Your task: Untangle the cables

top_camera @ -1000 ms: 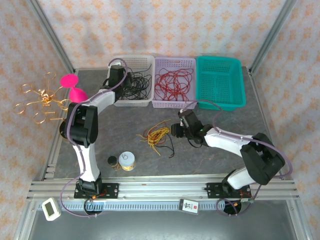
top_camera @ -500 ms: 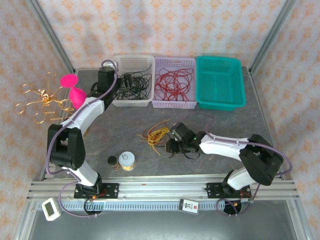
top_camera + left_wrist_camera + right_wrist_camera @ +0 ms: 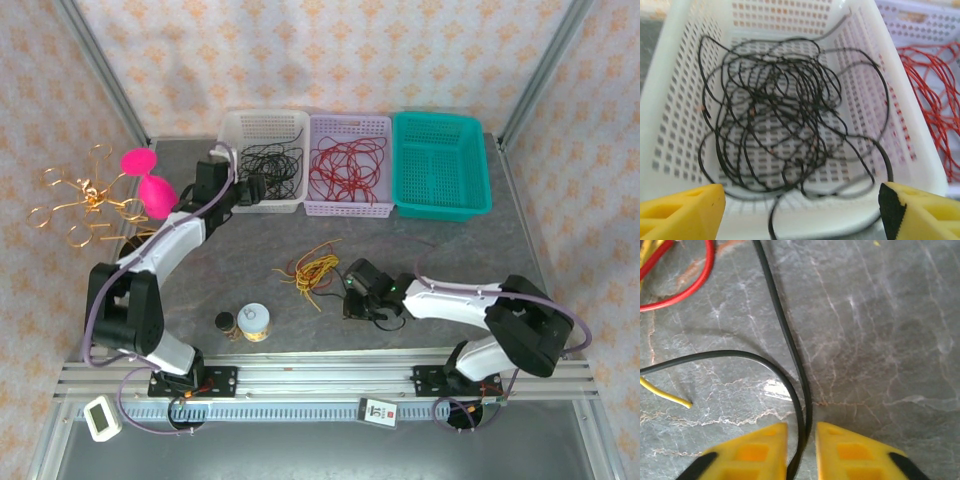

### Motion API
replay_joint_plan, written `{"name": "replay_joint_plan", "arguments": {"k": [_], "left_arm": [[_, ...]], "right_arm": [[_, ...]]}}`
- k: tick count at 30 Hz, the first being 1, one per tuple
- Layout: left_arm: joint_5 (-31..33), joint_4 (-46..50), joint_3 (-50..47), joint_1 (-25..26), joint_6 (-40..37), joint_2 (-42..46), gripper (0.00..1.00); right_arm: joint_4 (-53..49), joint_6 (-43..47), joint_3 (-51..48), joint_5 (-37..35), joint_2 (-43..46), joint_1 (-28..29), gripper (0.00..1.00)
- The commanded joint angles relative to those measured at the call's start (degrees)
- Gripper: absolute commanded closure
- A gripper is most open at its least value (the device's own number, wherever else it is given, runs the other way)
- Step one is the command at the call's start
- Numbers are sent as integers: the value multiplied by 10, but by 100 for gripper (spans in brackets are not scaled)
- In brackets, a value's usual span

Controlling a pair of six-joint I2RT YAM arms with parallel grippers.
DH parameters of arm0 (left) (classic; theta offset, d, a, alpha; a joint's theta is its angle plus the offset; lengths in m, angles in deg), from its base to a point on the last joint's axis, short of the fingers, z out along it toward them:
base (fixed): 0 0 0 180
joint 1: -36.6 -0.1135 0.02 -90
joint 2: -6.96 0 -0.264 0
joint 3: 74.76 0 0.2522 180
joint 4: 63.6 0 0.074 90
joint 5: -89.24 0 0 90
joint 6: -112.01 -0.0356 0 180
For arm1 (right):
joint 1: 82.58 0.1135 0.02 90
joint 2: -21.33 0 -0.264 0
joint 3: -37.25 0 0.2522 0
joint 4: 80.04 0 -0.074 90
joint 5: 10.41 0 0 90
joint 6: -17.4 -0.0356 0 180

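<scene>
The cables (image 3: 312, 268) lie as a small yellow bundle with red and black strands on the grey table, left of centre. A black cable (image 3: 785, 325) runs out of the bundle in a doubled loop and passes between the fingers of my right gripper (image 3: 801, 440), which is closing on it low on the table (image 3: 350, 295). A red strand (image 3: 695, 285) and a yellow end (image 3: 665, 396) lie to its left. My left gripper (image 3: 800, 200) hangs open at the near rim of the white basket (image 3: 262, 125), holding nothing. Loose black cables (image 3: 785, 115) lie inside that basket.
A lilac basket (image 3: 348, 125) with red cables (image 3: 345, 165) and a teal basket (image 3: 440, 165) stand at the back. Two small jars (image 3: 255, 320) sit near the front left. A pink object (image 3: 148, 178) and a gold wire ornament (image 3: 80, 200) are at the far left.
My left arm has drawn back from inside the white basket to its near rim. My right gripper has moved nearer along the table and is closing on the black cable.
</scene>
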Motion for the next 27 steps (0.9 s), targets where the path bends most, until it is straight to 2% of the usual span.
{"name": "replay_joint_plan", "arguments": {"k": [1,6,10,14,16,21,27], "left_arm": [[-30,-27,-41,14,16,72,18],[-52,0,-90,38,5,155,16],[-111,3,-108,78,-2,197,19],[-229,-44,-134,133,5,208,21],[-276,-85,-158,151,10,206,21],[-350,-151,-189,189,-38,193,22],[-427,-342,-247,205,-82,166,22]], "right_arm": [[-7,-24,-14,-11,19,6,88],[-39,10,16,-62,57,6,95],[-79,78,69,-135,85,6,99],[-143,149,137,-210,94,6,100],[-161,178,163,-226,98,7,100],[-172,215,198,-217,123,4,100],[-131,217,197,-115,146,-44,100]]}}
